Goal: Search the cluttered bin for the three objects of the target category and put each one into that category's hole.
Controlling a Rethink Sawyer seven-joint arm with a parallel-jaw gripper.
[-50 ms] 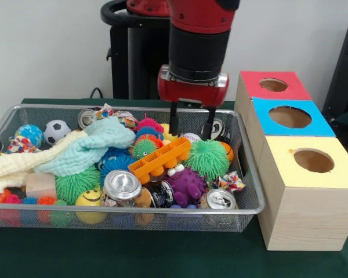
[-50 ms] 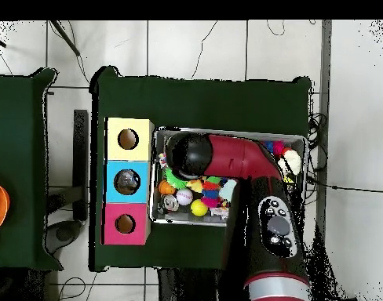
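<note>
The wire bin (image 1: 250, 191) holds the clutter, and the pincer (image 1: 191, 128) hangs over its far right part with its 2 black fingers (image 1: 174, 120) apart and nothing between them. Directly under the fingertips a white ball (image 1: 191, 138) shows between them, and just below and to the left of the tips an orange moulded tray (image 1: 159, 160) lies tilted on the pile. Just below and right of the tips sits a green spiky ball (image 1: 207, 158), touching an orange ball (image 1: 227, 150) behind it. Further below the pincer, toward the near wall, lie a purple knobbed toy (image 1: 185, 185) and 2 silver cans (image 1: 122, 185), (image 1: 221, 199). A yellow smiley ball (image 1: 91, 198) sits well to the pincer's lower left. Left of the pincer a mint cloth (image 1: 90, 147) and a cream cloth (image 1: 11, 168) drape over the toys, with a small football (image 1: 56, 131) behind them.

To the pincer's right, outside the bin, 3 wooden boxes stand in a row, each with a round hole on top: the red box (image 1: 272, 86), the blue box (image 1: 289, 117) and the yellow box (image 1: 313, 161). From overhead, the arm (image 2: 249, 161) covers most of the bin (image 2: 157, 135), and the pincer itself is hidden beneath it.
</note>
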